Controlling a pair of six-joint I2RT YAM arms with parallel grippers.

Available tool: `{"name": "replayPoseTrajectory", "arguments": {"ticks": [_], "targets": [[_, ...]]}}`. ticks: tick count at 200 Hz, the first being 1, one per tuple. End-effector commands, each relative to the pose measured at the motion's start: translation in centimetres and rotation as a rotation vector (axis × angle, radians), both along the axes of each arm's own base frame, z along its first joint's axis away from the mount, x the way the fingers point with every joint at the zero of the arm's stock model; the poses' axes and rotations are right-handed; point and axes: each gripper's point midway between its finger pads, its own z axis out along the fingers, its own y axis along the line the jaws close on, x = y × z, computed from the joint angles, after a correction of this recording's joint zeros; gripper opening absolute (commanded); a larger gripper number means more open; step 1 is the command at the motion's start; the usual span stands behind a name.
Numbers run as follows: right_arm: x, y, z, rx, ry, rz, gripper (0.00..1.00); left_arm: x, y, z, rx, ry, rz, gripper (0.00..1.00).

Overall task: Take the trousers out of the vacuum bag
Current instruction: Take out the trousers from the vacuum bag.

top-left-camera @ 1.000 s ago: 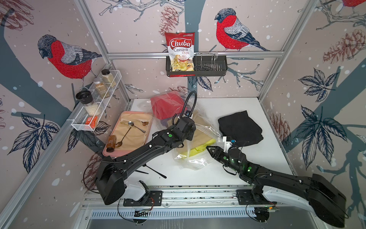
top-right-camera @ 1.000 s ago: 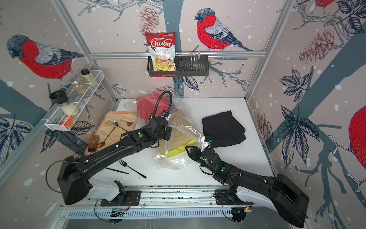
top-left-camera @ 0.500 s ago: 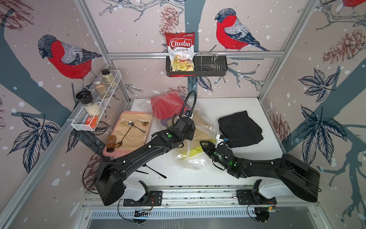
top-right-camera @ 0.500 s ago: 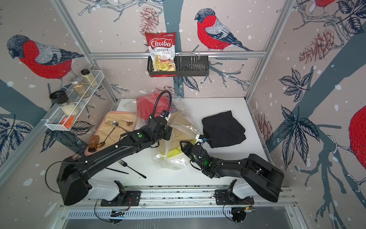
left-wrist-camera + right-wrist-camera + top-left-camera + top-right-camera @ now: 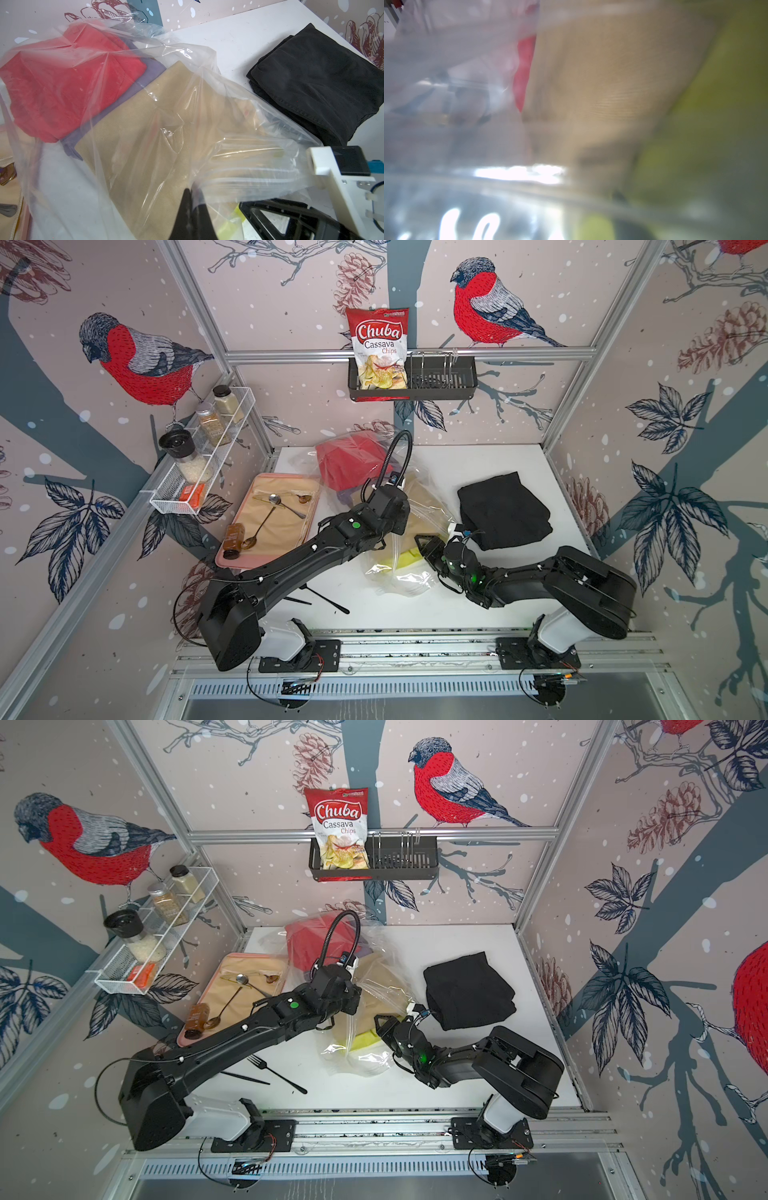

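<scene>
The vacuum bag (image 5: 415,585) lies crumpled in the middle of the table, clear plastic with its mouth toward my right arm. Inside it are red trousers (image 5: 62,83), purple trousers (image 5: 153,70), mustard-brown trousers (image 5: 145,124) and yellow-green trousers (image 5: 405,560). Black trousers (image 5: 503,510) lie folded on the bare table, outside the bag at the right. My left gripper (image 5: 192,195) is shut on the bag's upper film and holds it lifted. My right gripper (image 5: 426,547) sits in the bag's mouth with its fingers apart, close against the yellow-green trousers (image 5: 716,104); its wrist view is blurred by plastic.
A pink tray (image 5: 232,566) with spoons and a brown bottle lies left of the bag. A black fork (image 5: 328,601) and a knife lie near the front under my left arm. A wire shelf (image 5: 199,464) with jars hangs on the left wall, a chips packet (image 5: 378,348) on the back wall.
My right arm has folded at the elbow and its gripper has moved left and back into the bag's mouth. The left arm has kept its hold in place.
</scene>
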Motion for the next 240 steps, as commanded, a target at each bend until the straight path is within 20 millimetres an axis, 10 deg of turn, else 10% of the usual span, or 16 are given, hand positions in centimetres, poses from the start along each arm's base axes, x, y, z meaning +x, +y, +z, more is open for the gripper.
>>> {"name": "replayPoseTrajectory", "arguments": {"ticks": [1, 192, 240], "targets": [[0.4, 0.6, 0.4, 0.051, 0.001, 0.006, 0.52, 0.4, -0.1, 0.4, -0.013, -0.024, 0.007, 0.00], [3.7, 1.2, -0.6, 0.057, -0.034, 0.020, 0.47, 0.6, -0.2, -0.2, 0.012, -0.011, 0.005, 0.00], [3.3, 0.6, 0.6, 0.048, -0.063, 0.030, 0.18, 0.7, -0.3, -0.1, 0.009, -0.012, 0.004, 0.00]]}}
